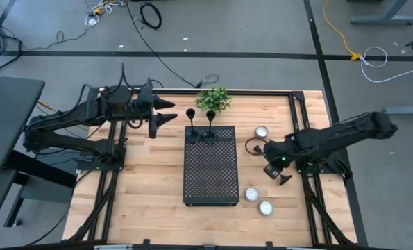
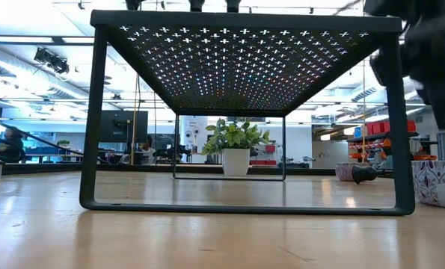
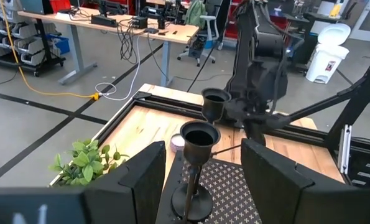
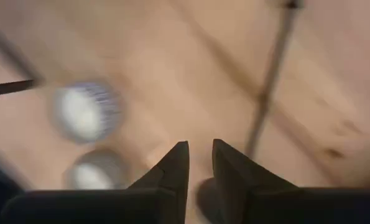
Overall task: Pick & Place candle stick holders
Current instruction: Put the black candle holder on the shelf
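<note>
Two candle stick holders [image 1: 191, 125] [image 1: 209, 125] stand upright, side by side, on the far end of the black perforated tray [image 1: 210, 167]. The left tool [image 1: 166, 111] hovers just beside them, fingers spread, grasping nothing. The right tool [image 1: 284, 179] is low over the tabletop [image 1: 150, 194] near the tealights [image 1: 252, 194]; its fingers are nearly closed, with nothing visible between them.

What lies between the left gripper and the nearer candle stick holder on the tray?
Nothing: in the high view the stretch from the left gripper to the nearer candle stick holder on the black tray is bare wood.
</note>
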Robot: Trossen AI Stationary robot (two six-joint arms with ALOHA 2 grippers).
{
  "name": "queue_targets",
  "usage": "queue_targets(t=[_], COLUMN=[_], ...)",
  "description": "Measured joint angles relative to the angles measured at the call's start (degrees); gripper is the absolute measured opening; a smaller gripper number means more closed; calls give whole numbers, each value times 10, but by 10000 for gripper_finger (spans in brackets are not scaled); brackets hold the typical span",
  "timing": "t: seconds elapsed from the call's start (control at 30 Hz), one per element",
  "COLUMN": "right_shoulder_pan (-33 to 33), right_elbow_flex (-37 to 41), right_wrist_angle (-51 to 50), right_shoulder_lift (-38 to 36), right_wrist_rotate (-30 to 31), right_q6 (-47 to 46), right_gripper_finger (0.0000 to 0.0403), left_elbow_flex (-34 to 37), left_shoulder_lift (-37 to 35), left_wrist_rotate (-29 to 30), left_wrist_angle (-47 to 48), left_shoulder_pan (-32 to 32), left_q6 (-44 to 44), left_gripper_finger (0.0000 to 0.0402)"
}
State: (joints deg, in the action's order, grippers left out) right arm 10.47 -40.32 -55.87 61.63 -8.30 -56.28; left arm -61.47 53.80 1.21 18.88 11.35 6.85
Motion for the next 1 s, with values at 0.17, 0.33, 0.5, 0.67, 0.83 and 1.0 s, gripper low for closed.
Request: queue_targets(t=[0.17,0.33,0.5,0.67,0.83,1.0], right_shoulder_pan=[-4,-4,-5,-5,-5,-5], right_elbow_flex=[0,0,0,0,4,28], right_wrist_angle=[-50,-23,11,27,42,71], right_shoulder_lift=[60,103,134,153,158,159], right_wrist_rotate=[39,81,113,134,139,149], right_q6=[0,23,35,43,48,53], right_gripper_finger=[68,68,68,68,68,68], left_elbow_flex=[0,0,0,0,0,0], left_shoulder_lift=[0,0,0,0,0,0], left_wrist_rotate=[0,0,0,0,0,0], left_wrist_angle=[3,3,3,3,7,14], left_shoulder_pan=[0,0,0,0,0,0], left_q6=[0,-1,-1,0,0,0], left_gripper_finger=[209,209,209,209,209,209])
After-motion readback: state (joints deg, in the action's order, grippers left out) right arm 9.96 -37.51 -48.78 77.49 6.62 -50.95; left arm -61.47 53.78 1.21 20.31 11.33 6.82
